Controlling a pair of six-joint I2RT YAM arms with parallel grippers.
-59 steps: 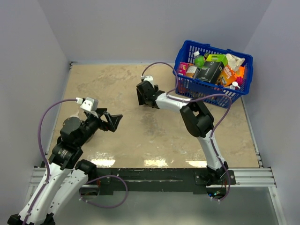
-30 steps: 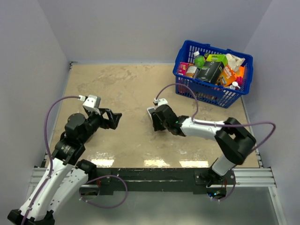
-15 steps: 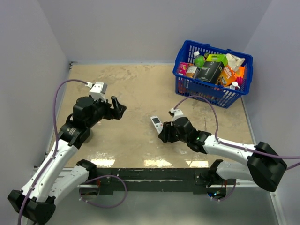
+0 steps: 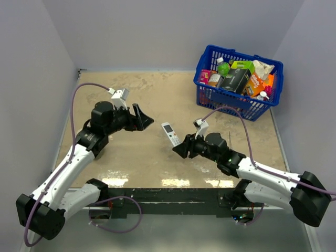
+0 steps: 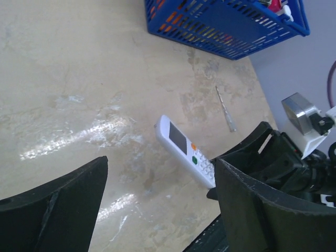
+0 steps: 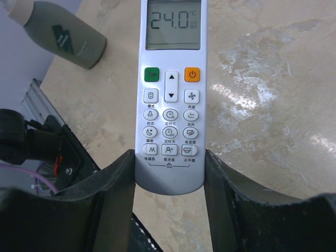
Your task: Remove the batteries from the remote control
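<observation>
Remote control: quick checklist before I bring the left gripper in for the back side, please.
1. Grip: right gripper shut on the remote control at its lower end: ok.
2. Other arm: left gripper open, apart from the remote: ok.
3. Remote's back turned toward the left gripper: not ok, the left wrist view shows the buttons.
4. Back cover on or off: cannot tell, hidden.
5. Path between the grippers free: ok.

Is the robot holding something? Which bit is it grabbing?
Yes. The right end effector pinches the slim white rectangular remote control by its bottom end. The left end effector is empty.
</observation>
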